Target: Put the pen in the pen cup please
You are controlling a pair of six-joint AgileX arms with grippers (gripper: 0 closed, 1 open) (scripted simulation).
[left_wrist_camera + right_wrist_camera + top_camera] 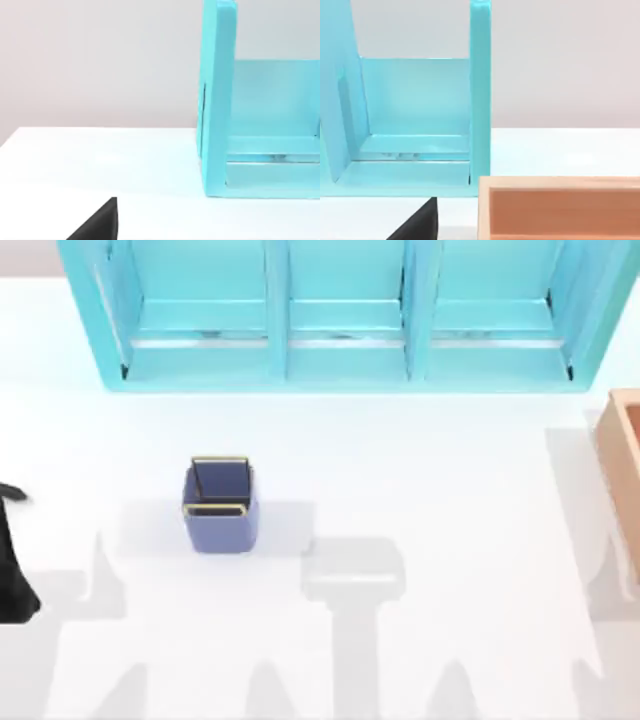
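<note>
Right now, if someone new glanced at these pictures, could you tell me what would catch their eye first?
The big turquoise shelf unit spans the table's far edge. In front of it, left of centre, the small blue pen cup stands alone on the white table. A tan wooden box sits at the right edge, and a black arm part rests at the left edge.

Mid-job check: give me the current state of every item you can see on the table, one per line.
pen cup: upright on the table, left of centre, mouth open upward; contents cannot be told.
turquoise shelf unit: standing along the far edge, compartments open toward the table.
tan wooden box: at the right edge, open-topped.
left arm: parked at the left edge.
</note>
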